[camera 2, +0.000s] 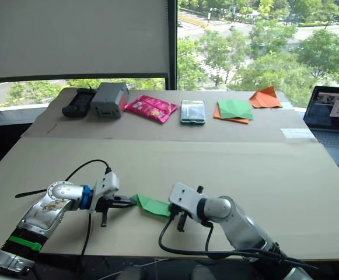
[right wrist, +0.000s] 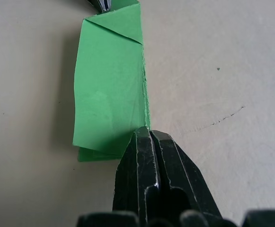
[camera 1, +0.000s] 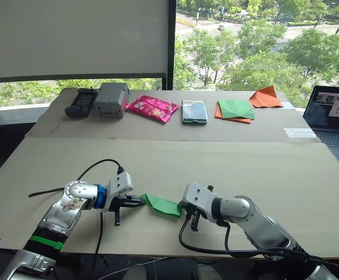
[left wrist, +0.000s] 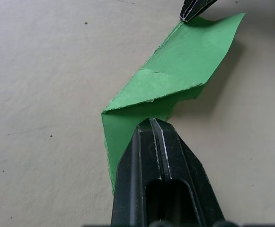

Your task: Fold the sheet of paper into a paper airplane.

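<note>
Pinching one end of the folded sheet of paper [camera 1: 162, 205] with the right claw, shut left claw [camera 1: 141, 201] at the other end, both arms low, pointing inward.

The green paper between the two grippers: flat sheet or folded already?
Folded. The sheet of paper shows layered flaps and a diagonal crease, forming a narrow strip.

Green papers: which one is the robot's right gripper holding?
The bright green folded sheet of paper at the near edge, pinched by the right gripper. The darker green sheet lies far off on orange paper.
</note>
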`<state>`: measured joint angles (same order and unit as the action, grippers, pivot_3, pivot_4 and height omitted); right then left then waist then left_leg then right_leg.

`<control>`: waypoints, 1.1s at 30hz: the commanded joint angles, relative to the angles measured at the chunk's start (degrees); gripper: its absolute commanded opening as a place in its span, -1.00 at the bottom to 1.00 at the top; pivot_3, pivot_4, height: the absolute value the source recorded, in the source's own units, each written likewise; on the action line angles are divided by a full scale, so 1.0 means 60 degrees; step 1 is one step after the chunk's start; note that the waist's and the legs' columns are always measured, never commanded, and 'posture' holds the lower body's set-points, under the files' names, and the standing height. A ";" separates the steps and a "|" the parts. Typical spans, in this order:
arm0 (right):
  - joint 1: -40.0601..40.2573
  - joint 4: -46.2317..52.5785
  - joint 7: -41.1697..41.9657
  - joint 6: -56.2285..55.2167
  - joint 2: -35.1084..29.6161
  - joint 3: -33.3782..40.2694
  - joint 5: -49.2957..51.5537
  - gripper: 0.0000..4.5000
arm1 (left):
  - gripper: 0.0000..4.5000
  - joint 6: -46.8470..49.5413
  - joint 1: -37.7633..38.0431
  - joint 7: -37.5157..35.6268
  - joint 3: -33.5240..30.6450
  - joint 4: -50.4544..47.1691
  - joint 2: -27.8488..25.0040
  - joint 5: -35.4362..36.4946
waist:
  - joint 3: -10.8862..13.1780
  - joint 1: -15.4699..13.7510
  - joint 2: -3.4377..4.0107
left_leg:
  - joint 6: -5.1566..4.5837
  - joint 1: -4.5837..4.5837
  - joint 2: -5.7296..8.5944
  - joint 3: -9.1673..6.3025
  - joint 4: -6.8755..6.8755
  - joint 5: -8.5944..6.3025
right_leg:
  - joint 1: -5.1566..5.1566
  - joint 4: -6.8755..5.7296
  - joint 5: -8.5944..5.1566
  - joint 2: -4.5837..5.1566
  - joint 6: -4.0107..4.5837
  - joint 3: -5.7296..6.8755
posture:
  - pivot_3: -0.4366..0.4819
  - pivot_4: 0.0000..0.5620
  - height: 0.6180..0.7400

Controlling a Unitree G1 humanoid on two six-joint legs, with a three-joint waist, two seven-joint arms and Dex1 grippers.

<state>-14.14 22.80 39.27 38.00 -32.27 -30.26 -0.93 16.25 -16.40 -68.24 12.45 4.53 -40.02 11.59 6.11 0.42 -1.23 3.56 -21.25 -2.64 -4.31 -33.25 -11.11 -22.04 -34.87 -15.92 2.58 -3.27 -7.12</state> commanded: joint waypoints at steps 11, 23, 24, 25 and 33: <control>0.0131 -0.0604 -0.0088 0.1507 -0.0087 -0.0890 -0.0503 -1.00 | -1.00 0.0958 -0.0171 -0.0182 -0.0546 -0.0417 -0.0136 0.0730 | 0.0015 0.0088 -0.0026 | 0.0000 -0.0003 -0.0006 0.0000 0.0005 0.0000 | -0.0016 -0.0004 -0.0001 -0.0004 0.0001 0.0002 | -0.05 -0.47 1.00; 0.0062 -0.0768 -0.0222 0.1591 0.0010 -0.0960 -0.0612 -1.00 | -1.00 0.2140 -0.1605 -0.0423 -0.0856 -0.0496 0.0485 0.1895 | 0.0021 0.0173 -0.0068 | -0.0001 -0.0001 -0.0010 0.0000 0.0008 0.0001 | -0.0017 -0.0003 0.0000 -0.0009 0.0001 0.0007 | -0.05 -0.47 1.00; 0.0053 -0.0746 -0.0230 0.1621 0.0024 -0.0959 -0.0615 -1.00 | -1.00 0.1818 -0.1593 -0.0411 -0.0609 -0.0245 0.0563 0.1581 | 0.0021 0.0210 -0.0055 | -0.0005 0.0000 -0.0010 -0.0001 0.0009 0.0003 | -0.0016 -0.0005 0.0000 -0.0010 0.0000 0.0006 | -0.05 -0.47 1.00; 0.0047 -0.0731 -0.0235 0.1641 0.0031 -0.0959 -0.0615 -1.00 | -1.00 0.1588 -0.1586 -0.0409 -0.0438 -0.0065 0.0621 0.1367 | 0.0019 0.0240 -0.0045 | -0.0024 0.0000 -0.0009 -0.0001 0.0010 0.0014 | -0.0016 -0.0006 0.0000 -0.0010 0.0000 0.0005 | -0.05 -0.47 1.00; -0.0001 -0.0548 -0.0272 0.1860 0.0072 -0.0975 -0.0585 -1.00 | -1.00 0.0312 -0.1524 -0.0380 0.0551 0.0910 0.1134 0.0235 | 0.0022 0.0273 -0.0066 | -0.0051 -0.0002 -0.0009 -0.0008 0.0007 0.0031 | -0.0014 -0.0008 0.0000 -0.0016 0.0000 0.0004 | -0.05 -0.47 1.00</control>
<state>-16.61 24.48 37.49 43.07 -30.40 -33.30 -2.60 20.18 -25.14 -70.38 15.60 10.15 -33.23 13.90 6.24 2.06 -1.63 3.26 -21.27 -2.69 -4.36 -33.21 -10.92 -22.13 -34.92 -15.91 2.49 -3.27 -7.09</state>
